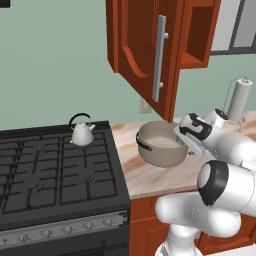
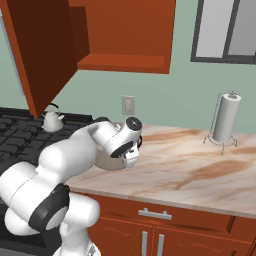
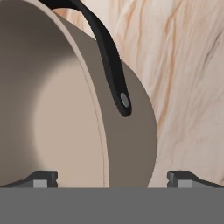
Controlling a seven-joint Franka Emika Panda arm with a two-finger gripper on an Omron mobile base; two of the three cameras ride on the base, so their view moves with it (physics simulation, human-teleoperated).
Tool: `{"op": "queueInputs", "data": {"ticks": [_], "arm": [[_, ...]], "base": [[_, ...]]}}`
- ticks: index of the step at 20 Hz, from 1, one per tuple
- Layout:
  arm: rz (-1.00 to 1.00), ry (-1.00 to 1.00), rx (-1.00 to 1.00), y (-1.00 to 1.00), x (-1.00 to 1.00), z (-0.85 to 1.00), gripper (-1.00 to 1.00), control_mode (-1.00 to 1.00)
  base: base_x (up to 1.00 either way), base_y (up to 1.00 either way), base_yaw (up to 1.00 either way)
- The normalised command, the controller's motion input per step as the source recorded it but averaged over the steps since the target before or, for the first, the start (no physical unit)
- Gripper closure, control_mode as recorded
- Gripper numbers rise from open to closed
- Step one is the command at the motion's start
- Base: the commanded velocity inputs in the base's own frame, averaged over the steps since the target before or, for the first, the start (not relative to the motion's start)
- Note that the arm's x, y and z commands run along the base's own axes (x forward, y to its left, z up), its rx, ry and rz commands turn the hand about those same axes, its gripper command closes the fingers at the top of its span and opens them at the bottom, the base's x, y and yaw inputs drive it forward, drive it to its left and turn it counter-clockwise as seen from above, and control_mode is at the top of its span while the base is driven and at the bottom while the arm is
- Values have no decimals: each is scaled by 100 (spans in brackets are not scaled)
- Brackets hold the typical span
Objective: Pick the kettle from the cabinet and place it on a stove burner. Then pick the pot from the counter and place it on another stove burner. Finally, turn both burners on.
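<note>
Kettle [image 1: 82, 134] stood upright on a rear burner of the stove [image 1: 55, 170], near the back right corner of the grates, its black arched handle up and spout to the right. That half of the task looked done. The cabinet [image 1: 145, 45] door hung wide open above the counter's left end, long silver bar handle facing out, shelf inside bare as far as could be seen.

Pot [image 1: 161, 145] sat on the counter [image 1: 150, 177] just right of the stove, open side up, one black loop handle facing the range. The gripper [image 3: 112, 177] was at the pot's far rim, on the side away from the stove. In the hand view both dark fingertips [image 3: 43, 178] stood spread as wide as they go, one inside the pot wall and the other outside it, with the rim running up between them. The near loop handle [image 3: 111, 61] lay just above the straddled section. Nothing was gripped yet.

Judgement: the jaws were placed over the wall because the pot is too broad to take across its body; pinching the rim beside the handle is the workable hold. A paper towel holder [image 1: 239, 99] stood well apart at the counter's right, out of the way. Burner knobs [image 1: 60, 231] along the range front appeared untouched.
</note>
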Motion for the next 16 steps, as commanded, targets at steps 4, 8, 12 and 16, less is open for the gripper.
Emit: {"op": "queueInputs", "data": {"ticks": [4,8,12,16], "arm": [[0,0,-2,0,14,-16,-100,-100],[0,2,-1,0,2,-16,100,-100],[0,1,-1,0,3,-16,100,-100],[0,0,0,0,0,-6,100,-100]], "base": [[0,0,0],[0,0,0],[0,0,0],[0,0,0]]}}
